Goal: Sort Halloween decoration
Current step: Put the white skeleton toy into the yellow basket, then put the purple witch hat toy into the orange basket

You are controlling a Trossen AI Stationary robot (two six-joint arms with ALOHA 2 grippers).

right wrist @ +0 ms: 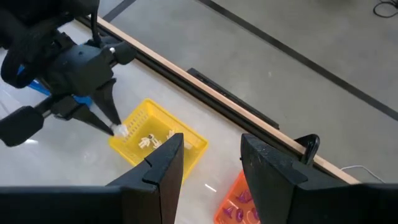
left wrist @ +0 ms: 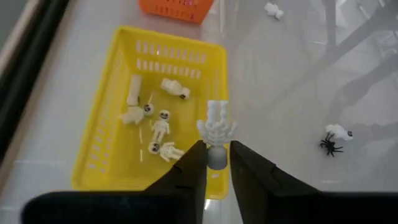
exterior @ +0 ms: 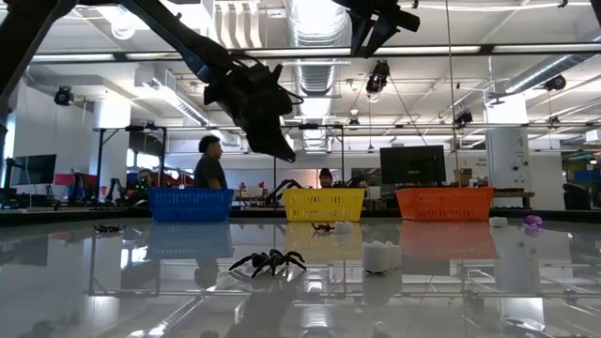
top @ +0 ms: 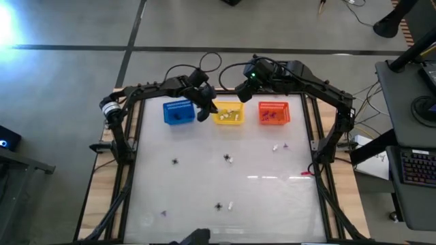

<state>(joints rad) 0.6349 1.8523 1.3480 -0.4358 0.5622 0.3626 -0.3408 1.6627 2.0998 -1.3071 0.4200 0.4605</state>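
No legible writing; left gripper (left wrist: 216, 163) pinching white skeleton figure (left wrist: 217, 127).

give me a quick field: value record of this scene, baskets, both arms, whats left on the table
left end effector: above the yellow basket's edge, a white skeleton figure between its fingertips
right end effector: open, empty, raised above the table's far side
yellow basket contents: white skeleton figures
orange basket: purple pieces
blue basket: contents not clear
loose on table: black spiders, white and purple pieces
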